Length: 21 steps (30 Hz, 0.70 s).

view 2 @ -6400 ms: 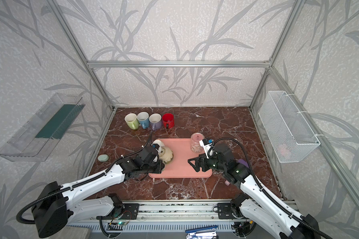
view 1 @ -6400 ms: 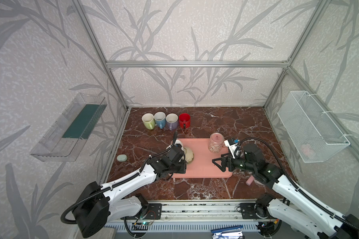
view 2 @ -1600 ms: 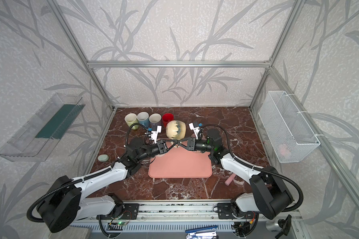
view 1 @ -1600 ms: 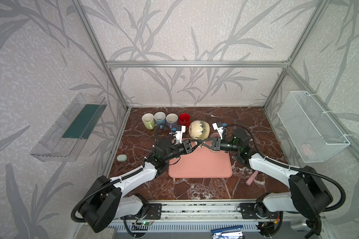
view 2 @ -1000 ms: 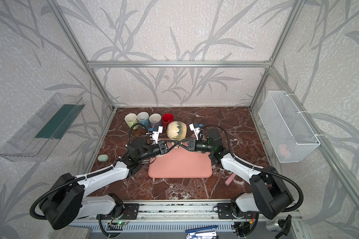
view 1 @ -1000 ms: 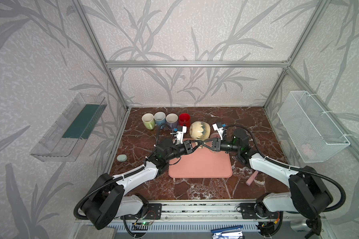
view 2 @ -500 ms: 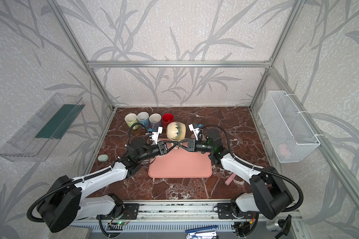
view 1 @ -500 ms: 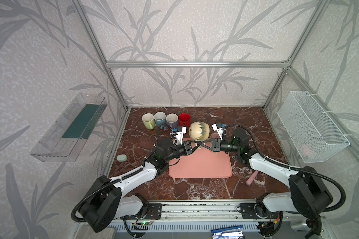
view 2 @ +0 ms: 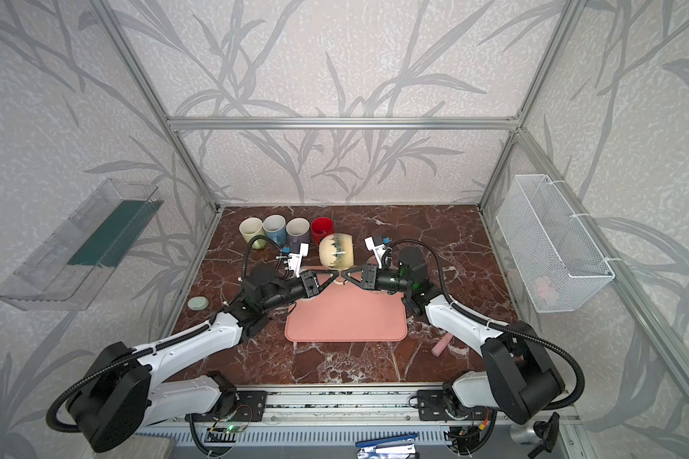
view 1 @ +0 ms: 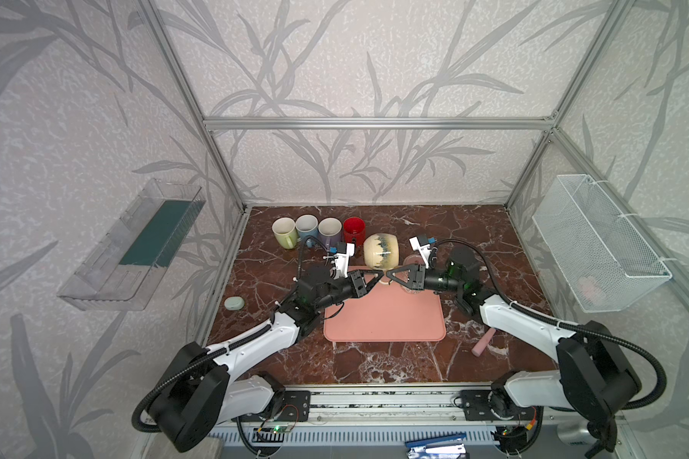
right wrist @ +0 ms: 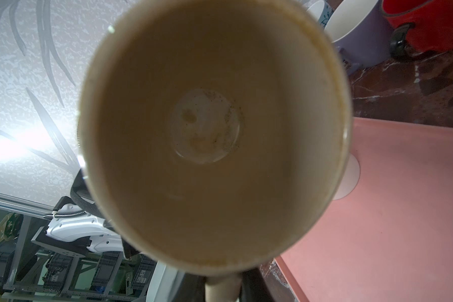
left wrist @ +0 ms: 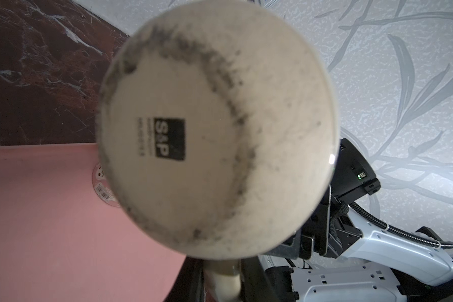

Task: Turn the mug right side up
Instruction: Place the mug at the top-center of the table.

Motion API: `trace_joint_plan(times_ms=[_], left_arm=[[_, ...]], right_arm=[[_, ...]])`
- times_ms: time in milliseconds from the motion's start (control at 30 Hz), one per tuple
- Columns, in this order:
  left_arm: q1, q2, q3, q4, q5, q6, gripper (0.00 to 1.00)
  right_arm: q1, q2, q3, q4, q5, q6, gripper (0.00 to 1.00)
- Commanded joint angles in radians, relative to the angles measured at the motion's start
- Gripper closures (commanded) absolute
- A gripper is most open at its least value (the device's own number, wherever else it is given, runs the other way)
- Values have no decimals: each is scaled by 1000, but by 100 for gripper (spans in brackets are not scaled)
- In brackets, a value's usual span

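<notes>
Stick (view 1: 483, 346): pink, on the marble off the mat's near right corner. Mat (view 1: 382, 318): pink, near part bare, with free marble along its near and side edges. Left gripper (view 1: 378, 275) and right gripper (view 1: 390, 275): tips meet over the mat's far edge, each clenched on the handle (left wrist: 221, 283). Mug (view 1: 381, 249): cream, aloft on its side, clear of the mat and near the red cup (view 1: 353, 228) that ends the back row. Far right marble is open. Only the left wrist view shows the stamped base (left wrist: 168, 138). Only the right wrist view shows the stained inside (right wrist: 207, 125).
</notes>
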Motion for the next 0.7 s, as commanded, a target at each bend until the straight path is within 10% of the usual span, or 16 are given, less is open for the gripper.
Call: trace_joint_plan(times_ms=[0,667], left_arm=[[16,-14,-9,2,-41,22,83],[15,29,4,69,-7,2,100]], right_arm=[[-3,-60,9,112,-34,-6,100],[4,-32,-5,191,-42,15,100]])
